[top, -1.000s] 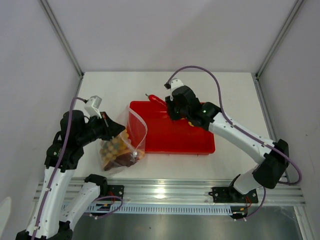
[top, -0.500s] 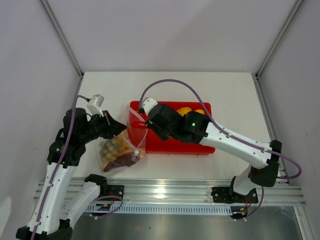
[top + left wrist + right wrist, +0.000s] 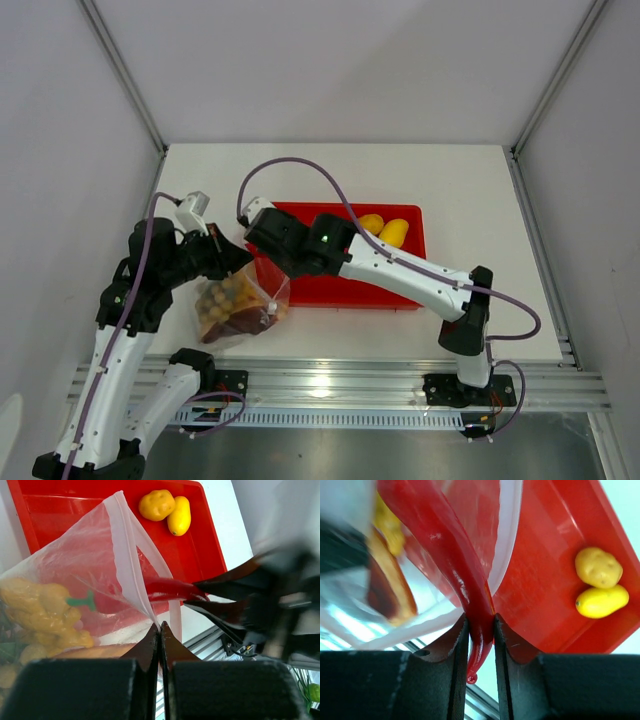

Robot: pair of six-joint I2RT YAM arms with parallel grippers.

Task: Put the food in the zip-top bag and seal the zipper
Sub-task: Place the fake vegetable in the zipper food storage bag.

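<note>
The left pincer pinches open the mouth edge of the zip-top bag beside the red tray, while the right pincer, clamped on a red chili at that mouth, should drive it stem-first well past the zipper before releasing.

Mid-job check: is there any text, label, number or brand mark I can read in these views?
None readable: the zip-top bag, the red tray, the red pepper and the two yellow fruits bear no lettering in any view.
</note>
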